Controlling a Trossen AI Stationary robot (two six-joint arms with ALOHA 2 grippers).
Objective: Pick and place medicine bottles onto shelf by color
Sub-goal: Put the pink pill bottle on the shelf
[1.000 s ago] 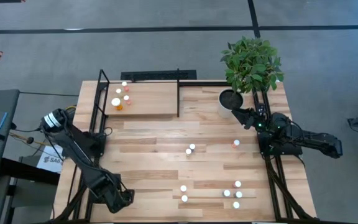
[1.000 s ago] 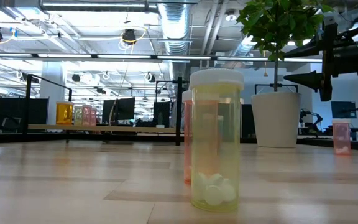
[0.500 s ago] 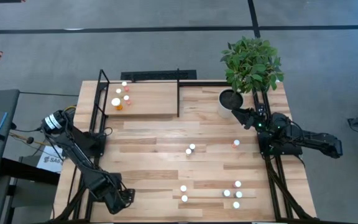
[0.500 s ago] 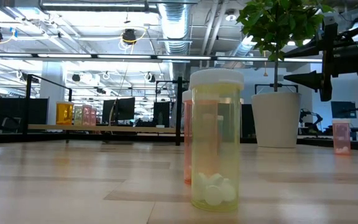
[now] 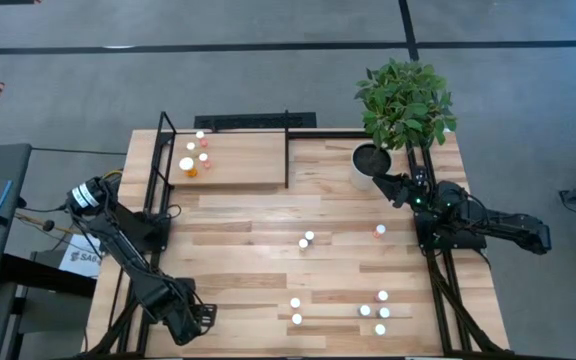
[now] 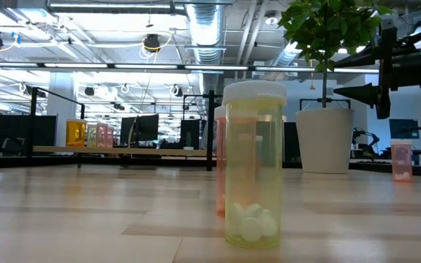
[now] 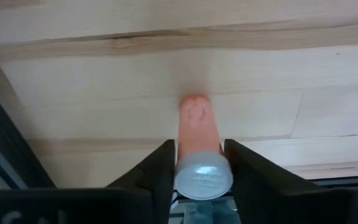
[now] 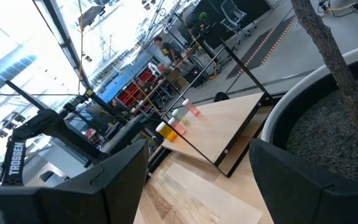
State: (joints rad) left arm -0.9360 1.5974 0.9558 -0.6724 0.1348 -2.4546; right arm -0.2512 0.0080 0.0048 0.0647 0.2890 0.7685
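My left gripper stands at the table's near left corner, pointing down, shut on a pink white-capped medicine bottle; in the high view the gripper hides that bottle. Several more bottles stand on the table, among them a yellow one close to the low camera. The shelf at the far left carries several bottles. My right gripper waits open and level beside the plant pot. My left gripper pinches the pink bottle between its two fingers at the white cap, one finger on each side. The fingers come from above, pointing steeply down. The bottle is upright, its bottom end on the table plank.
A white pot with a leafy plant stands at the far right, right by my right gripper. Black metal rods frame the shelf and run down the table's left and right edges. Bare planks lie between the shelf and the loose bottles.
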